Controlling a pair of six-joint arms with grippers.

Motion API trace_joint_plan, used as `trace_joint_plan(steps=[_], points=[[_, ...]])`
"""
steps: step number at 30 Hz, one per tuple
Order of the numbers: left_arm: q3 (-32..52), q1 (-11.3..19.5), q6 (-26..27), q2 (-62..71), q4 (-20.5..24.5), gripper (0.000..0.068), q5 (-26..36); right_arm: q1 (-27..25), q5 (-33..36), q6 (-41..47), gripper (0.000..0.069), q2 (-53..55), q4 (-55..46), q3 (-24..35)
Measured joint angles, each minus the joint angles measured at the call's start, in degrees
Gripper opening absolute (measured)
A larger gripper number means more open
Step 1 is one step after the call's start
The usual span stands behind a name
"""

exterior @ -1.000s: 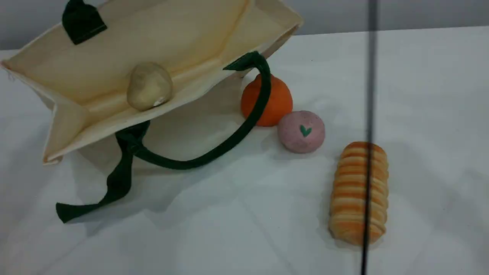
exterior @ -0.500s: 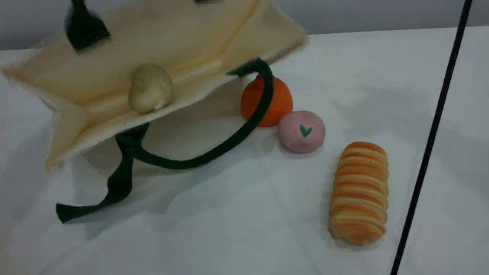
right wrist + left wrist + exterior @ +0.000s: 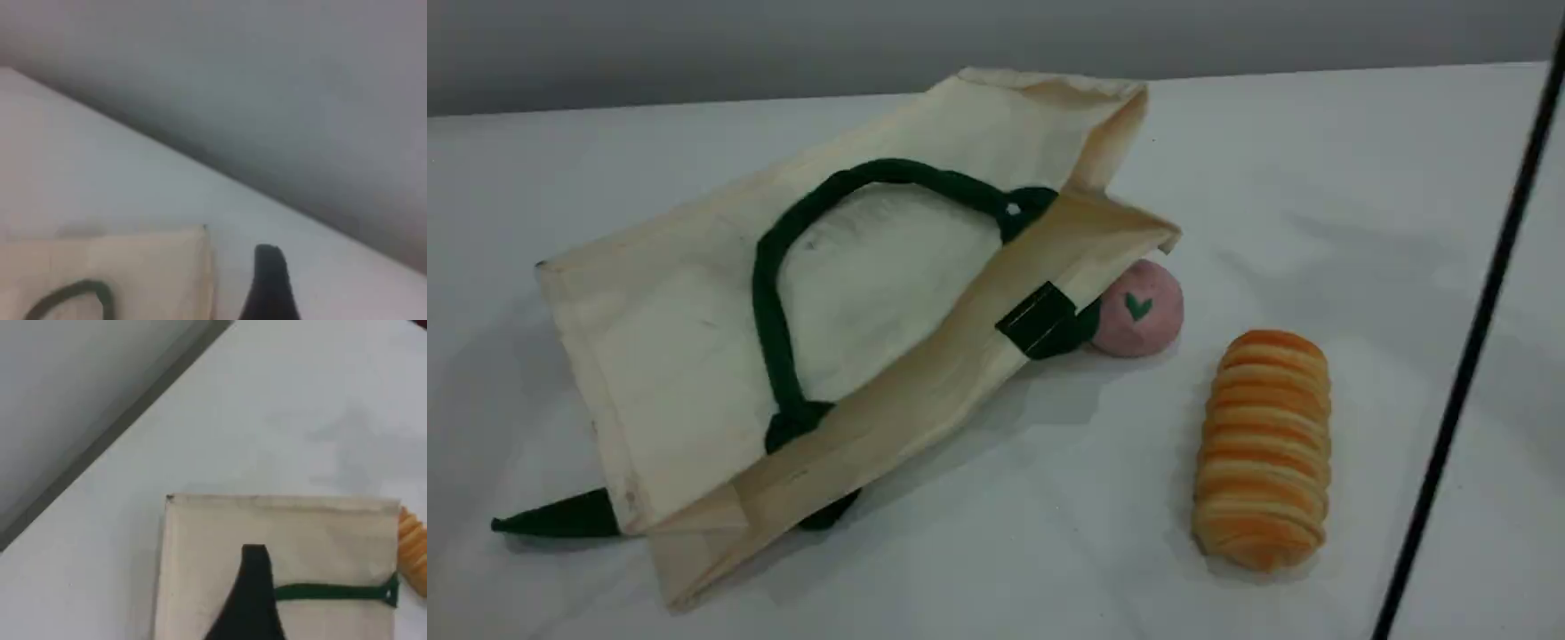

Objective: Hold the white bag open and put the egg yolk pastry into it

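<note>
White table (image 3: 1316, 178) fills most of what I see, with a grey wall (image 3: 783, 44) behind it.

On the left wrist view, one dark fingertip of the left gripper (image 3: 253, 587) pokes up from the bottom edge. It hangs over the white bag (image 3: 300, 527) and holds nothing that I can see. I see only that one tip, so I cannot tell if the jaws are wide or narrow.

On the right wrist view, one dark fingertip of the right gripper (image 3: 270, 287) shows too. It is over bare table, just beside the bag's corner. Again, I cannot tell how wide the jaws are. I see nothing in it.

No gripper shows in the scene view.

In the scene view, the white bag lies slumped on the table, on the left side. Its cloth is folded over, and I cannot see inside. A dark green handle (image 3: 769, 293) curves in a loop on top of the cloth. A green strap tab (image 3: 1040, 320) sits on the folded edge. Another green strap end (image 3: 551, 517) sticks out from under the bag's near left corner.

I cannot see the egg yolk pastry in any view, so I cannot tell where it is.

A pink ball (image 3: 1143, 307) with a green leaf mark peeks out from behind the bag's right edge, touching it. A stripy bread roll (image 3: 1263, 444) lies near the ball, to the right and closer to me. A thin black cable (image 3: 1467, 382) slants down the right side.
</note>
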Motion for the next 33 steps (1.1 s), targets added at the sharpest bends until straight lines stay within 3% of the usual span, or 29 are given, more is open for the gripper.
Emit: trace_joint_plan(steps=[2,9,15,24,33], points=[[0.00,0.00,-1.53,-1.99,0.97,0.0578,-0.01,0.00,1.03,0.00,0.0484,-3.21,-0.78,0.00],[0.00,0.00,-10.79,-11.50,11.57,0.0575,0.18,0.00,5.40,0.35,0.0484,-14.97,-1.57,0.00],[0.00,0.00,-17.38,-20.21,17.70,0.0528,0.18,0.00,9.41,2.54,0.0484,-25.36,-4.26,0.00],[4.83,0.00,-23.13,-32.98,19.04,0.0484,0.06,0.06,15.95,15.42,0.0484,-39.52,-15.10,0.00],[21.46,0.00,-23.13,-48.62,20.79,0.0484,-0.03,0.06,27.49,26.53,0.0484,-52.12,-24.35,0.00]])
